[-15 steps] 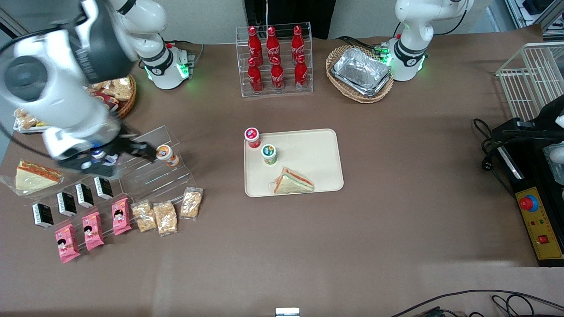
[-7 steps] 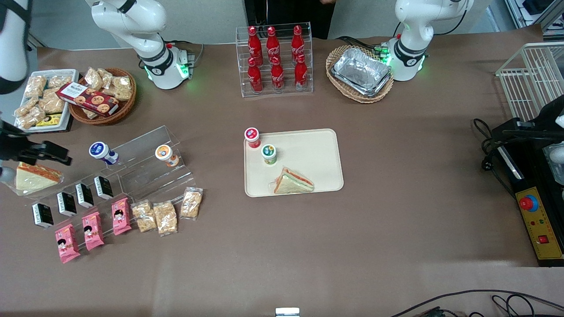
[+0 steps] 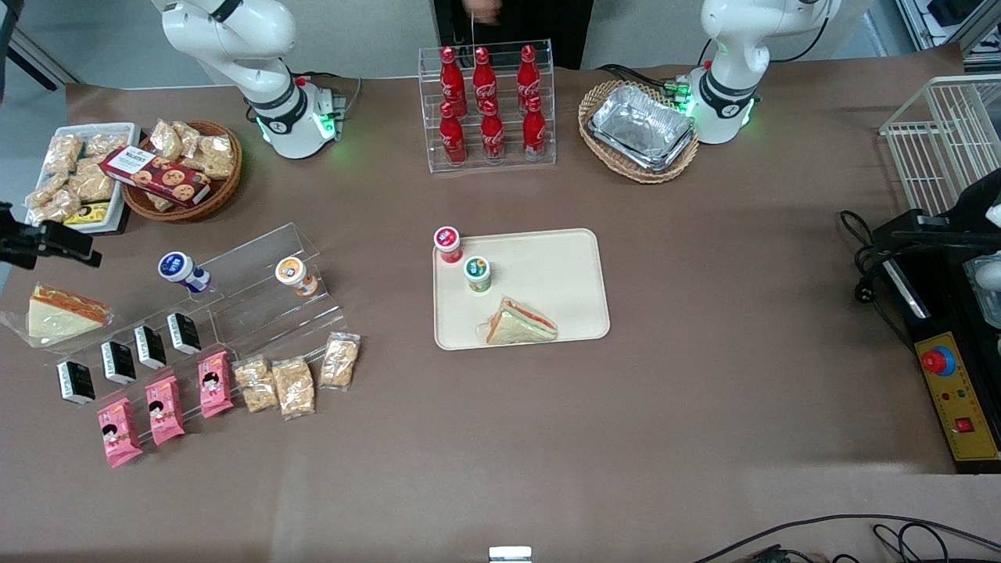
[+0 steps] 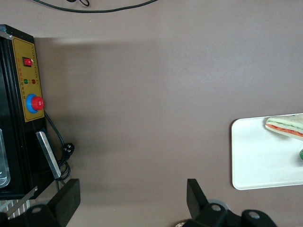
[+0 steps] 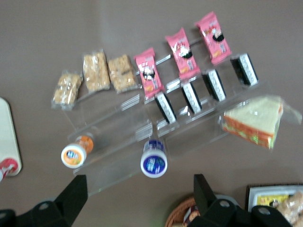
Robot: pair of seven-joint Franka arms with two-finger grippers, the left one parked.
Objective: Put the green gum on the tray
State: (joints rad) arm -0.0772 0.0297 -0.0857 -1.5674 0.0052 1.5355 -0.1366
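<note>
The working arm is mostly cut off at the edge of the front view; only the dark gripper (image 3: 47, 242) pokes in at the working arm's end of the table, hanging in the air above the tabletop, between the white tray of snack packs (image 3: 117, 133) and the wrapped sandwich (image 3: 62, 311) lying on the table. Seen from its own wrist camera, the two fingers (image 5: 75, 194) stand wide apart with nothing between them, pointing down over the clear stepped display stand (image 5: 142, 142). Below it on that stand sit a blue-lidded bottle (image 5: 153, 161) and an orange-lidded bottle (image 5: 75, 153), with black packets (image 5: 191, 97), pink packs (image 5: 182, 52) and cracker bags (image 5: 94, 71) on the lower steps.

The green gum (image 3: 477, 274) stands upright on the beige tray (image 3: 571, 258) in the middle of the table, well apart from the gripper, toward the parked arm's end. A red-lidded bottle (image 3: 447, 243) stands just beside it at the tray's corner, farther from the front camera. A second sandwich (image 3: 520, 322) lies on the tray nearer the front camera. From the parked arm's wrist camera, only a sliver of the gum's lid shows at the picture's edge, too little to make out.
</note>
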